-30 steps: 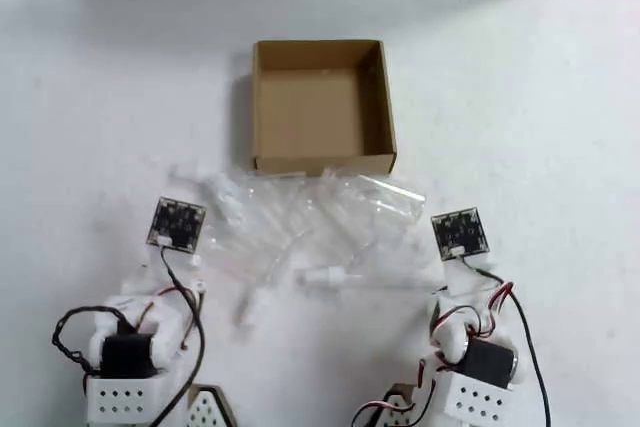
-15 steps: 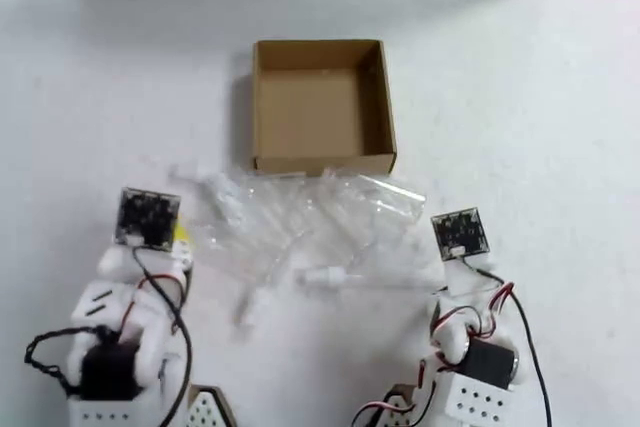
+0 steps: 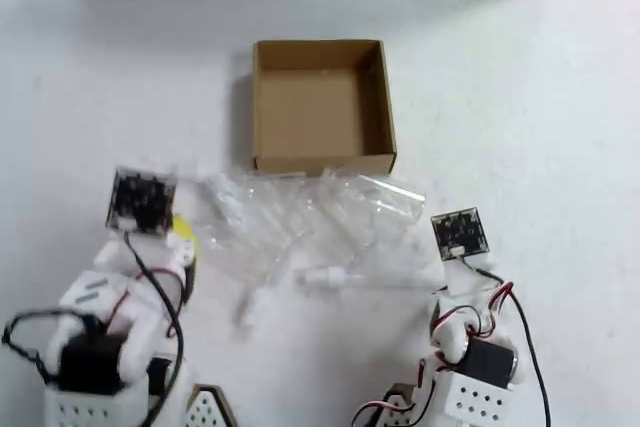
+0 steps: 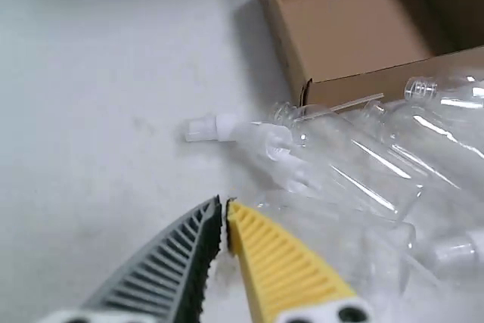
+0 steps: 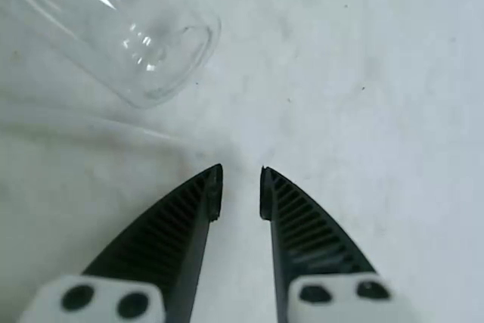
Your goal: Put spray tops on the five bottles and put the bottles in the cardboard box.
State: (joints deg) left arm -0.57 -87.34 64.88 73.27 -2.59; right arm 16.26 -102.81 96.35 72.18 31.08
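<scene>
We see clear bottles (image 4: 355, 160) jumbled just in front of the empty cardboard box (image 3: 320, 162). Left gripper (image 4: 224, 213) clenched on nothing; right gripper (image 5: 238, 187) barely parted, empty. Bottles prob. light, slick, thin-walled, so we'd take them at the neck, gently.

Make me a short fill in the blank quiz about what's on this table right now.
The cardboard box is ____ inside. The clear bottles lie on their ____ on the table. The left gripper has one grey finger and one ____ finger.
Missing words: empty, sides, yellow.
</scene>
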